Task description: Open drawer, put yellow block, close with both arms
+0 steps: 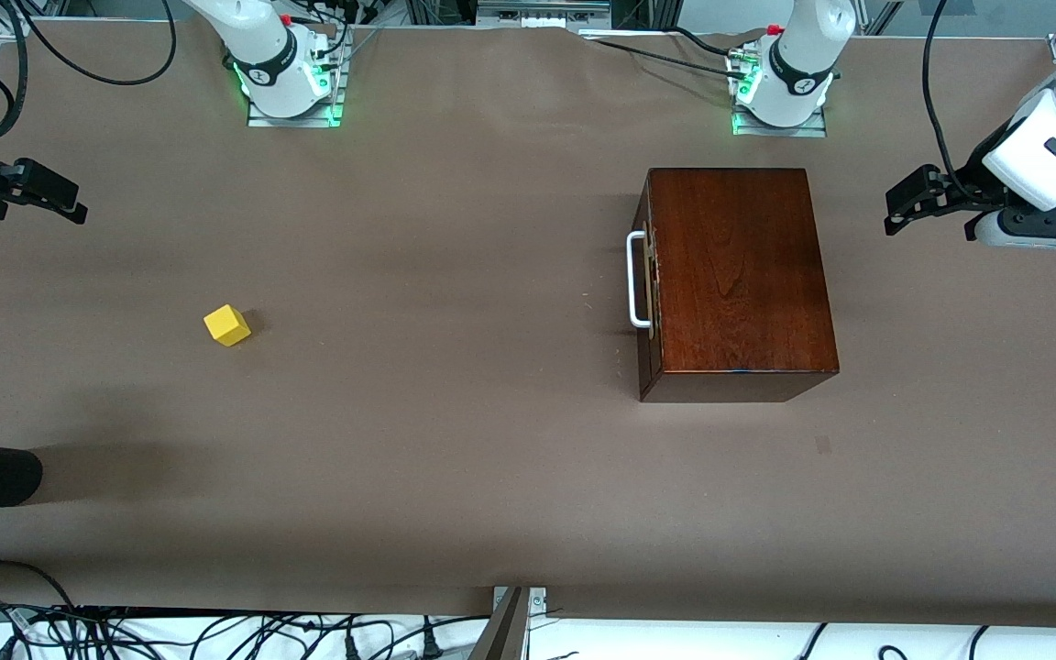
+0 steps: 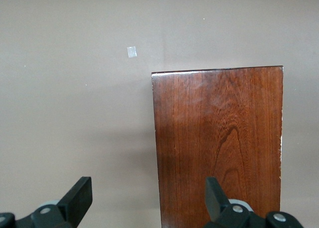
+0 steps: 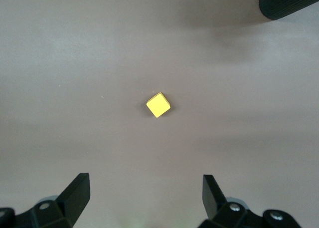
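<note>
task not begun: drawer [image 1: 645, 291] closed at frame right, yellow block [image 1: 226, 325] loose at lower left; left gripper [image 1: 895, 215] and right gripper [image 1: 70, 209] both spread, empty, at the frame's edges.

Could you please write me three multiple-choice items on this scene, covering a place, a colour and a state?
1. Where is the yellow block?
A. On the wooden box
B. On the table, toward the right arm's end
C. In the left pincer

2. What colour is the drawer handle?
A. White
B. Black
C. Yellow

3. How is the right pincer?
A. Shut on the block
B. Shut, empty
C. Open, empty

Answers: B, it lies on bare table; A, the bar is white; C, its fingers stand apart above the block.
</note>
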You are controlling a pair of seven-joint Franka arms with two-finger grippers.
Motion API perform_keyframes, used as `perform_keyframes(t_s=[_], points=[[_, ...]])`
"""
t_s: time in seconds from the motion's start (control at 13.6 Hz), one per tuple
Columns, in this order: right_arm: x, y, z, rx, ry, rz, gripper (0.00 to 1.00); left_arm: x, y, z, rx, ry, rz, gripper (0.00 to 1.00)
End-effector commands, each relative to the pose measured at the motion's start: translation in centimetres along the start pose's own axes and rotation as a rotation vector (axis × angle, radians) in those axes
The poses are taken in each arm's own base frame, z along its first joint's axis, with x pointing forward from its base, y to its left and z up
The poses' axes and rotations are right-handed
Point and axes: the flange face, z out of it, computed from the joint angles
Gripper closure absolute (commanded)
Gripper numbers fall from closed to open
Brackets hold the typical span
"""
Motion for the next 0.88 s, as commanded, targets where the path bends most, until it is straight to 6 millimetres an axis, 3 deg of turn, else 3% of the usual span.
perform_keyframes(t_s=[0.0, 0.37, 0.59, 0.81], points=[[0.1, 0.1, -0.5, -0.004, -0.004, 0.014, 0.0, -0.1, 0.8, -0.8, -0.003, 0.012, 0.012, 0.0], [0.1, 0.1, -0.5, -0.004, -0.004, 0.014, 0.0, 0.3, 2.8, -0.9, 0.0, 0.016, 0.026, 0.0], [0.1, 0.1, -0.5, -0.002, -0.004, 0.016, 0.0, 0.3, 7.5, -0.5, 0.01, 0.017, 0.017, 0.0], [0.1, 0.1, -0.5, -0.002, -0.004, 0.014, 0.0, 0.2, 15.0, 1.1, 0.059, 0.012, 0.021, 0.0]])
